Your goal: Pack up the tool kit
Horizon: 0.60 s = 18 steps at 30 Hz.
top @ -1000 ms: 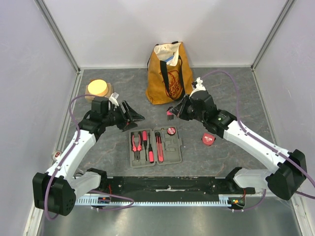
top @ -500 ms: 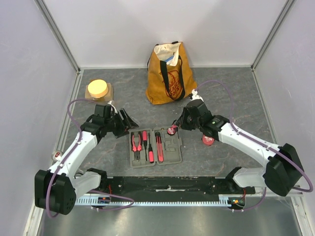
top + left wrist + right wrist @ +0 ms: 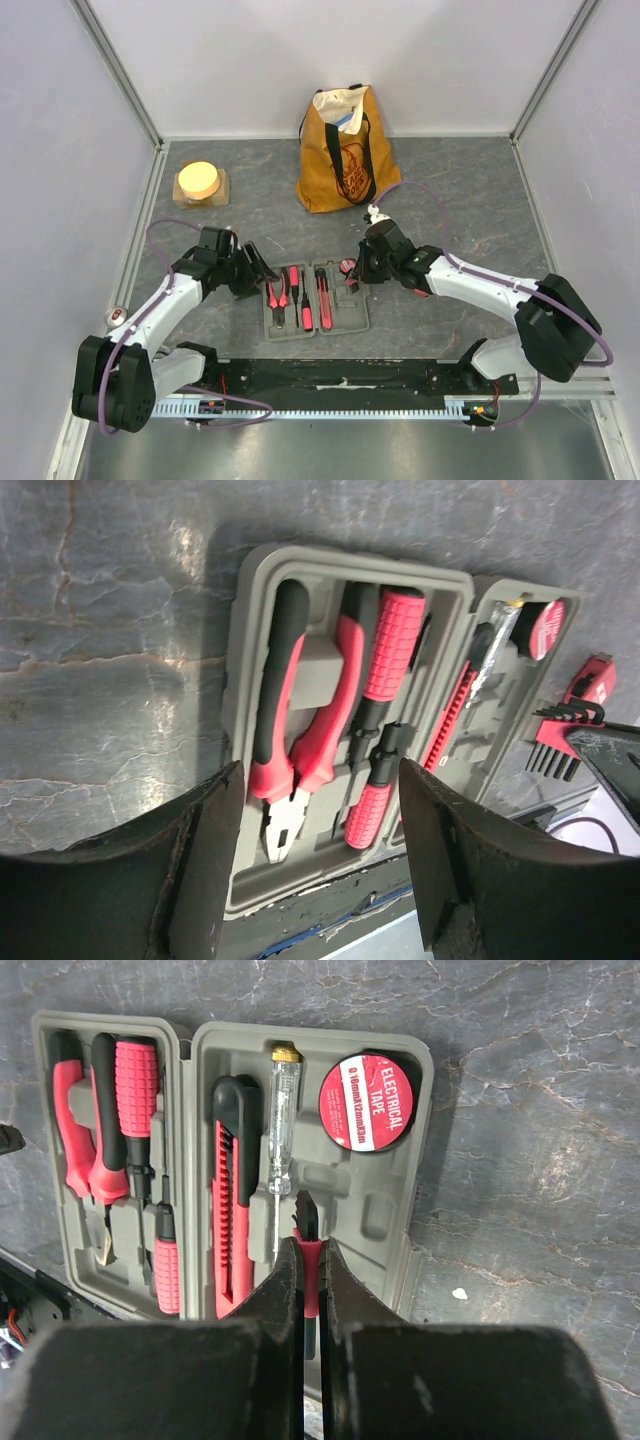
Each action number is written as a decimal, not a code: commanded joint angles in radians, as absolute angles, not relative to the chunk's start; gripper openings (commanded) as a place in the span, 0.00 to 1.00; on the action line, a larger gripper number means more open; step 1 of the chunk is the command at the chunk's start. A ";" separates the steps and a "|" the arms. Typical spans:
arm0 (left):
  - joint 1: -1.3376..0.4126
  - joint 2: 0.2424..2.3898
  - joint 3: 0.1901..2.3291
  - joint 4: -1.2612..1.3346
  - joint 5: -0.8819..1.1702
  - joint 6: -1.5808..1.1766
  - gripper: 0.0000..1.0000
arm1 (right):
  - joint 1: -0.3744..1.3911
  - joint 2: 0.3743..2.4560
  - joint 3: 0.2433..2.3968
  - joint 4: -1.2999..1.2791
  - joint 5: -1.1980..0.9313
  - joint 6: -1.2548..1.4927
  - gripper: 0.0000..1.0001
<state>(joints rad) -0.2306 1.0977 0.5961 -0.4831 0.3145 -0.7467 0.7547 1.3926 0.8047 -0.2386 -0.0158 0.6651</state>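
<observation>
The open dark-grey case (image 3: 340, 305) lies flat at the front centre. It holds red-and-black pliers (image 3: 300, 720), screwdrivers (image 3: 385, 650), a knife (image 3: 232, 1210), a clear tester screwdriver (image 3: 280, 1130) and a roll of electrical tape (image 3: 366, 1103). My right gripper (image 3: 352, 275) is shut on a red holder of black hex keys (image 3: 312, 1245), just above the case's right half (image 3: 390, 1260). The keys also show in the left wrist view (image 3: 555, 742). My left gripper (image 3: 320, 780) is open and empty, low over the pliers at the case's left half (image 3: 262, 268).
A mustard-yellow tote bag (image 3: 345, 150) stands at the back centre. A round yellow-topped tan block (image 3: 199, 182) sits at the back left. A red tape measure (image 3: 595, 675) lies on the table right of the case, mostly hidden under my right arm in the top view.
My right gripper has come down and forward with the hex keys, from near the bag to the case's right half. My left gripper has moved down to the case's left half.
</observation>
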 commanded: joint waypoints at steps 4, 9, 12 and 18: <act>-0.226 1.089 0.526 -0.416 0.330 -0.764 0.68 | 0.764 1.417 0.775 -0.190 -0.006 0.608 0.00; -0.225 1.112 0.514 -0.403 0.334 -0.782 0.68 | 0.764 1.451 0.764 -0.172 -0.020 0.603 0.00; -0.225 1.120 0.511 -0.394 0.341 -0.790 0.68 | 0.764 1.459 0.752 -0.157 -0.023 0.609 0.00; -0.225 1.132 0.483 -0.357 0.377 -0.816 0.65 | 0.765 1.460 0.724 -0.127 -0.009 0.635 0.00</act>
